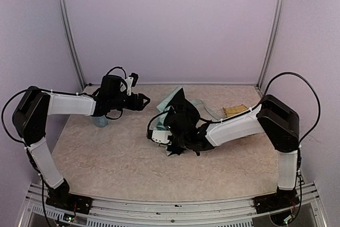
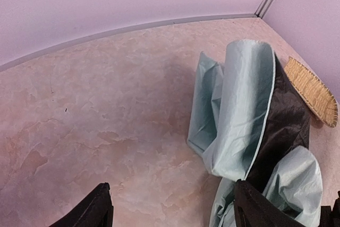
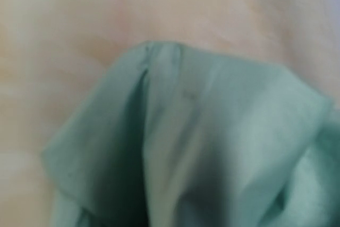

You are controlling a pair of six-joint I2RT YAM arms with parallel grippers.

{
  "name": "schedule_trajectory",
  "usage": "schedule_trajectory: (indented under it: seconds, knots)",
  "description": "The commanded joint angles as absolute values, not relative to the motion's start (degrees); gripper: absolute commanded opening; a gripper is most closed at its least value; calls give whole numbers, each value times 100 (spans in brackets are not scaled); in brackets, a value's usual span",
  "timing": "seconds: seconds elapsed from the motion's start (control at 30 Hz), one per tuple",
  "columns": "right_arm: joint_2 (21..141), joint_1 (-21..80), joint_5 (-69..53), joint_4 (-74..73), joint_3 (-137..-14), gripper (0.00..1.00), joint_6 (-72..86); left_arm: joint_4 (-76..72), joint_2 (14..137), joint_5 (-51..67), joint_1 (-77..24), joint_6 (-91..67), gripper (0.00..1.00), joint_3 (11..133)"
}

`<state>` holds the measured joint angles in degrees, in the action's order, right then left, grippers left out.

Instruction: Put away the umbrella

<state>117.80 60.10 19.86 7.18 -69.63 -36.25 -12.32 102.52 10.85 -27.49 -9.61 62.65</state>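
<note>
The umbrella (image 1: pixel 179 114) lies crumpled at mid-table, its mint fabric and black underside bunched together. In the left wrist view its mint folds (image 2: pixel 241 110) lie to the right. My left gripper (image 1: pixel 143 101) hangs open and empty just left of the umbrella, above the table. In its own view the left gripper (image 2: pixel 175 213) has dark fingertips (image 2: pixel 101 208) spread wide, the right one against the fabric edge. My right arm reaches into the bundle from the right. Its gripper is buried under fabric near a pale part (image 1: pixel 158 135). The right wrist view shows blurred mint fabric (image 3: pixel 196 147) and the table top.
A woven straw tray (image 1: pixel 235 111) lies right of the umbrella, partly under the right forearm, and also shows in the left wrist view (image 2: pixel 313 93). A light blue cup (image 1: pixel 100 120) stands under the left forearm. Walls close in the back and sides.
</note>
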Motion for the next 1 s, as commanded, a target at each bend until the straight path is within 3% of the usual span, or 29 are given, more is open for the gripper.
schedule_trajectory:
  seconds: [0.0, 0.37, 0.53, 0.63, 0.73, 0.83, 0.97]
  knots:
    - [11673, 6011, -434, -1808, -6822, 0, -2641, -1261, 9603, 1088, -2870, -686, 76, 5880]
    - [11658, 5077, -3162, -2795, -7195, 0, -2615, -1472, 7575, 988, -4066, 975, 71, 4323]
    - [11849, 4828, -3603, -3052, -7540, 4, -2624, -1867, 6936, 1526, -4550, 1847, 67, 3421]
    - [11883, 4794, -3799, -3036, -7649, 12, -2654, -2345, 7271, 1467, -4718, 2169, 78, 3143]
    - [11789, 4709, -3962, -2883, -7660, 26, -2604, -2735, 7959, 1637, -4691, 2084, 82, 3275]
    - [11658, 4606, -4139, -2776, -7693, 38, -2512, -2723, 8751, 1986, -4691, 2091, 83, 3642]
    - [11348, 4508, -4418, -2562, -7601, 42, -2407, -2602, 9356, 2009, -4545, 2042, 82, 4002]
